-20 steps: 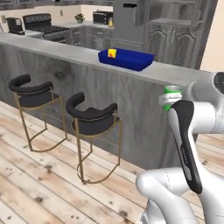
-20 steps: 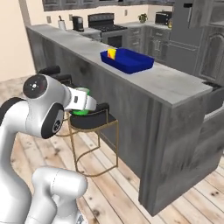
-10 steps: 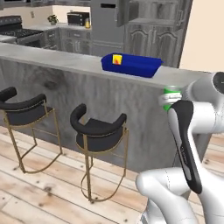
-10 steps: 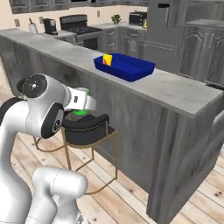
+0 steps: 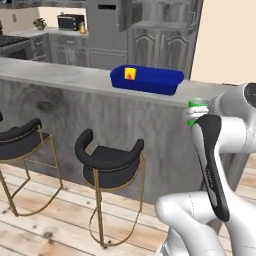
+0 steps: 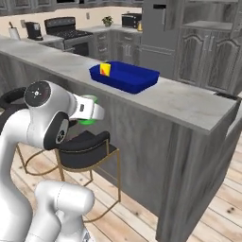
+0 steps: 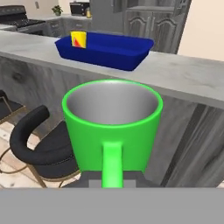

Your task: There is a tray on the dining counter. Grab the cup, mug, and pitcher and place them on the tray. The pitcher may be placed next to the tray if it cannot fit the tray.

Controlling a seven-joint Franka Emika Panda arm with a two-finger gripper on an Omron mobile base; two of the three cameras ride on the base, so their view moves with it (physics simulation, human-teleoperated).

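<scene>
Ahead of gripper (image 7: pixel 113 183): tray (image 7: pixel 127 59) on dining counter (image 7: pixel 183 78), beyond and higher
Grip: closed on green mug (image 7: pixel 112 127) by its handle
Cup (image 7: pixel 78 39): inside tray

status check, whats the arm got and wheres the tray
Gripper shut on green mug, upright. Blue tray ahead on dining counter, yellow cup inside. Stool below.

Cup (image 7: pixel 78 39) fills tray (image 7: pixel 127 59) left end; rest free.
</scene>
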